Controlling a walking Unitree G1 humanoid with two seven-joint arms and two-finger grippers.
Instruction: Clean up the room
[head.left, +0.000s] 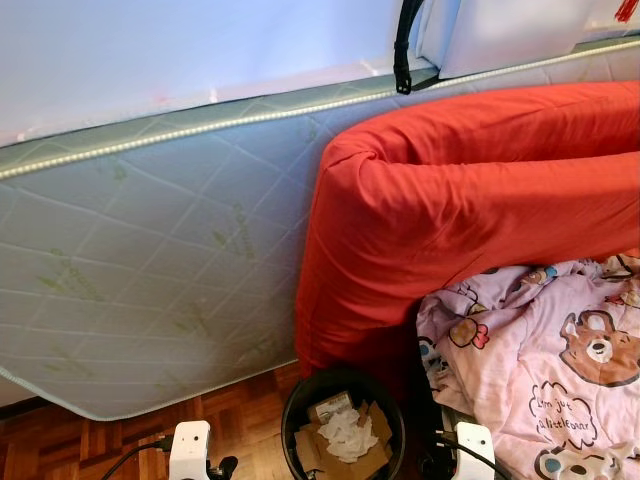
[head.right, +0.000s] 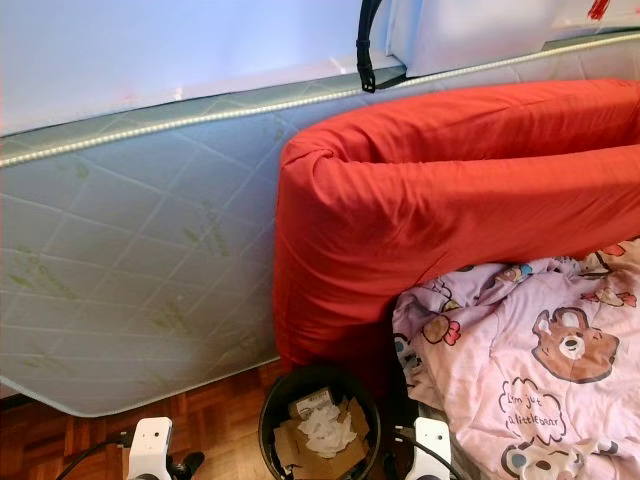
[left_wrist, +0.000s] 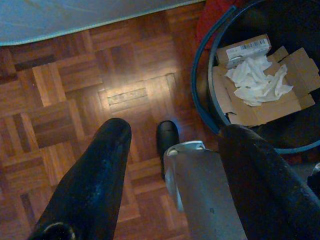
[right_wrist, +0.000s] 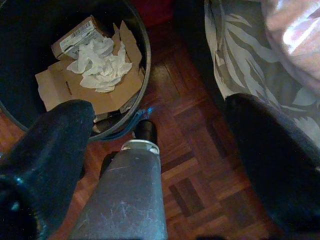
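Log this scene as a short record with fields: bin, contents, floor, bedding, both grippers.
bin: round black waste bin standing on the floor at the foot of the red bedding
contents: flattened brown cardboard pieces, a small cardboard box with a barcode label, crumpled white tissue on top
floor: brown wood parquet
bedding: red duvet; pink bear-print blanket; pale quilted mattress tipped on its side
left gripper: jaws open, empty, above the floor beside the bin
right gripper: jaws open, empty, beside the bin

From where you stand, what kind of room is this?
Probably a bedroom: a quilted white mattress stands on edge, beside a thick red duvet and a pink bear-print blanket.
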